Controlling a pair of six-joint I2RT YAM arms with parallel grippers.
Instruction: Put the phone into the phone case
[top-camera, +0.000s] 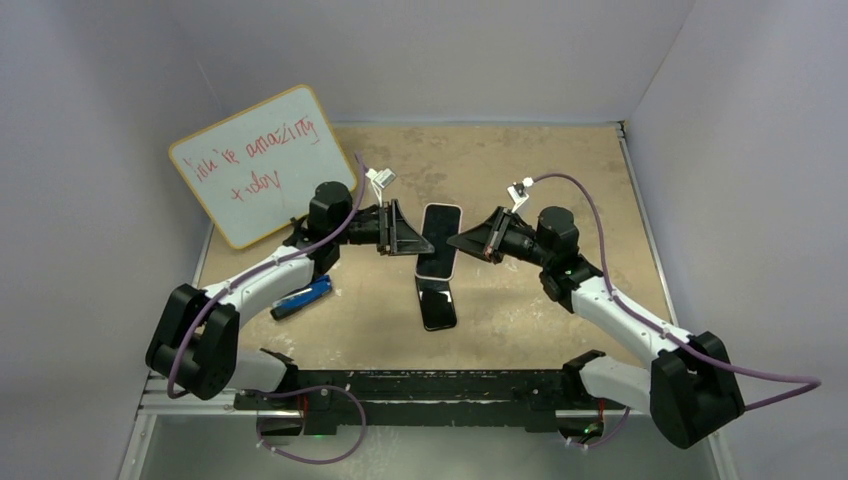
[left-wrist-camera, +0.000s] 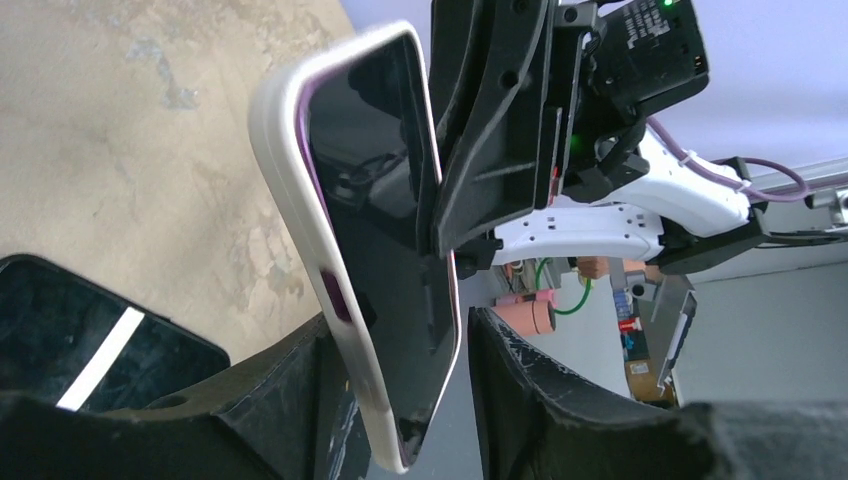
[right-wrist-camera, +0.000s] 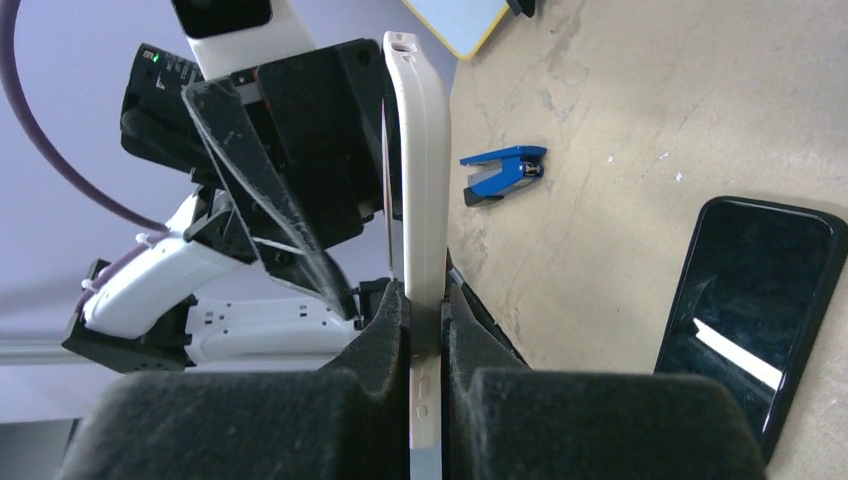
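Observation:
A white phone case (top-camera: 440, 238) hangs above the table's middle between both grippers. A dark-screened phone (left-wrist-camera: 372, 170) with a purple body sits in it. One long edge of this phone stands a little off the case (right-wrist-camera: 425, 150). My right gripper (right-wrist-camera: 427, 320) is shut on the case's side, coming in from the right (top-camera: 466, 240). My left gripper (left-wrist-camera: 400, 360) is open around the case's other side, with a gap between its right finger (left-wrist-camera: 520, 370) and the screen. A second, black phone (top-camera: 437, 308) lies flat on the table below them.
A whiteboard (top-camera: 262, 160) with red writing leans at the back left. A blue clip-like tool (top-camera: 302, 297) lies on the table by my left arm. The black phone (right-wrist-camera: 750, 290) rests below the held case, slightly toward my base.

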